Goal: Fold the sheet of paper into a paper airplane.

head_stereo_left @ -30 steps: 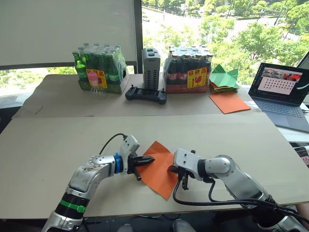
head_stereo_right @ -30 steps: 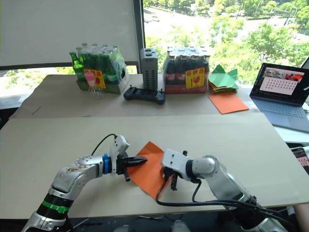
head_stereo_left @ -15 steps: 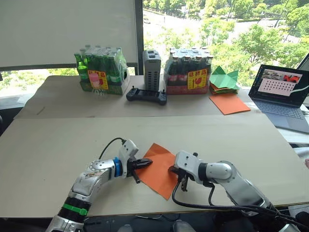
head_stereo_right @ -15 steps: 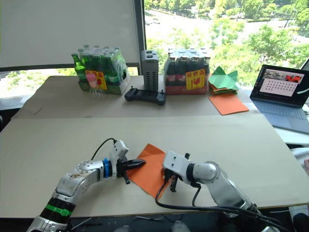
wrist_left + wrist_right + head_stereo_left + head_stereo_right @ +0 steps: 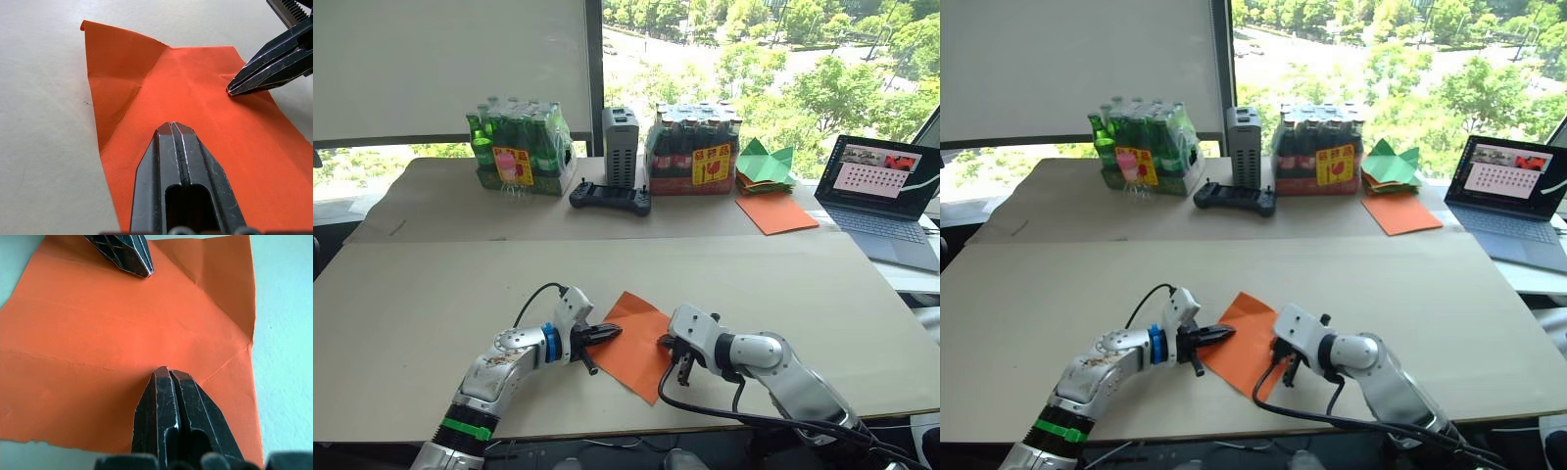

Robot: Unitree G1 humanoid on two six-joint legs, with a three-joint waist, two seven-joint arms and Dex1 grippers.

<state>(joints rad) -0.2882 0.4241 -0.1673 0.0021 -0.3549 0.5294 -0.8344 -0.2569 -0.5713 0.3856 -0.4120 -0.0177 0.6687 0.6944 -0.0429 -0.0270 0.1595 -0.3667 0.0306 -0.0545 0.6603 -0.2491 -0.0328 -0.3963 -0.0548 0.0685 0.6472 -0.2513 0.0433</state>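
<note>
Zero folds standing | sheet of paper (image 5: 636, 343) flat on counter (image 5: 754, 284), creases only | left gripper (image 5: 174, 128) and right gripper (image 5: 168, 373) fingers pressed together, tips on sheet | whole airplane left, I judge.

I see the counter (image 5: 431, 294) with the sheet of paper (image 5: 636, 343) lying flat on it, low in the middle of the frame.

The sheet of paper (image 5: 195, 103) is thin, matt orange, creased, lying on the table's (image 5: 431, 294) smooth, matt beige board. Over it, both grippers' 2 black fingers (image 5: 171, 401) look like hard, faintly glossy, scuffed plastic.
</note>
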